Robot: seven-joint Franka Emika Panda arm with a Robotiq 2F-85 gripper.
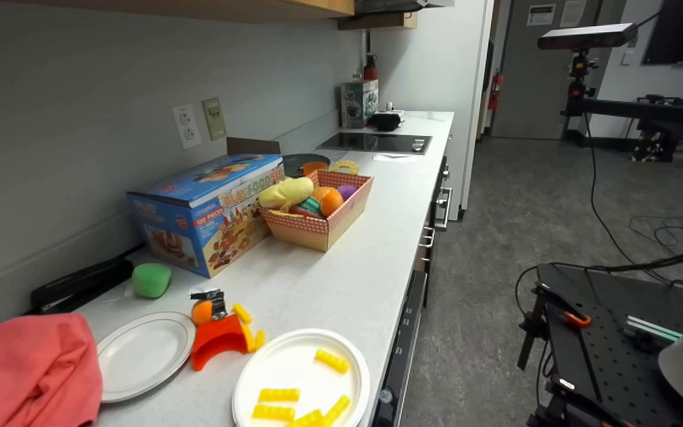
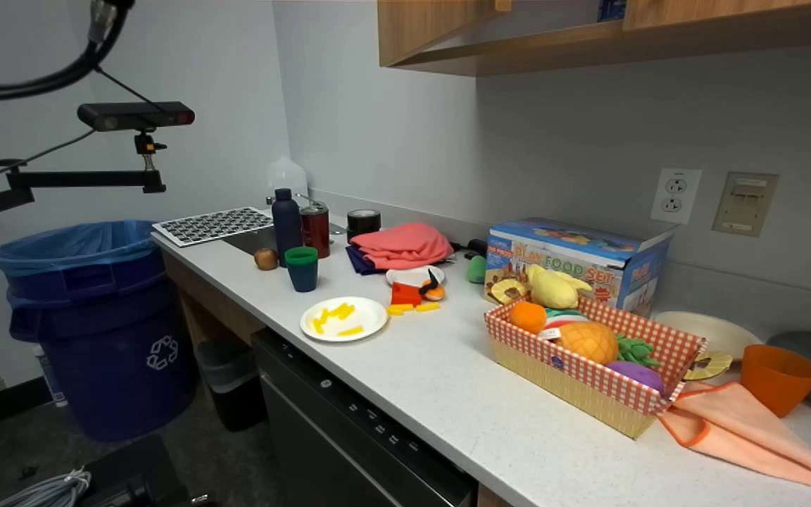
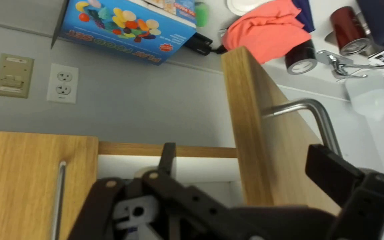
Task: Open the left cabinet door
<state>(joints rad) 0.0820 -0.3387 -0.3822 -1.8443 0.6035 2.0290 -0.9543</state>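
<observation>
The left cabinet door (image 3: 287,166) stands open in the wrist view, swung out from the wooden cabinet frame (image 3: 195,150). Its metal bar handle (image 3: 322,116) is on the outer face. The open door (image 2: 434,28) also shows at the top of an exterior view. My gripper (image 3: 242,150) is open. The door's edge lies between its spread fingers. One finger overlaps the pale cabinet opening; the other is on the door's outer side, overlapping the lower part of the handle. I cannot tell whether it touches the handle. The gripper is out of both exterior views.
The neighbouring cabinet door (image 3: 28,186) is shut, with its own bar handle (image 3: 58,200). Below, the counter (image 2: 448,394) bears a play food box (image 2: 574,246), a checked basket (image 2: 567,373), plates, cups and a coral cloth (image 2: 405,245). A blue bin (image 2: 96,338) stands at the counter's end.
</observation>
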